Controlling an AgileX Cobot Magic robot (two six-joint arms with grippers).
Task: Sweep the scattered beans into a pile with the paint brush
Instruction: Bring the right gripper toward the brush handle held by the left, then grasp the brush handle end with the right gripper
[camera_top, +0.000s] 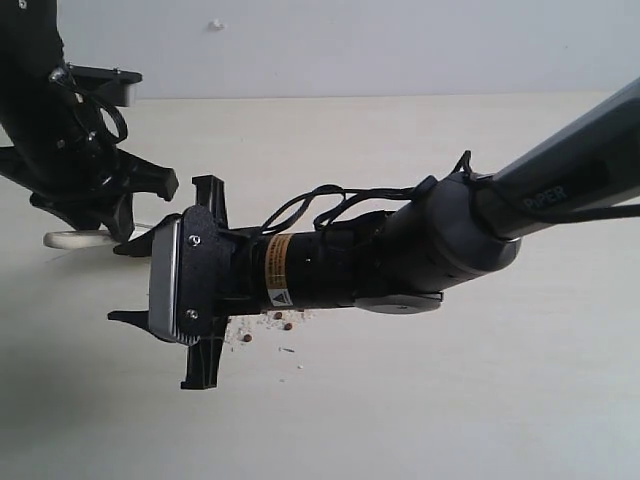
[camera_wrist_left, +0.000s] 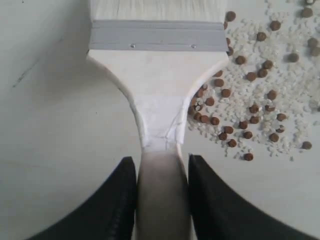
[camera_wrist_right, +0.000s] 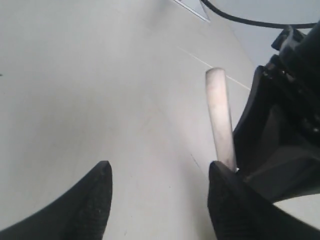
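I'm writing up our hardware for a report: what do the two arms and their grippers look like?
The right arm is a grey tube lettered PIPER, joining a black wrist with a yellow label, looped black cables and a silver camera housing. The left arm is black. The left gripper and right gripper have black, curved, tapering fingers with finely textured inner faces.

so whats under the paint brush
Bare table shows around the paint brush; beans and white grains run up to its handle's edge. Anything beneath the brush itself is covered.
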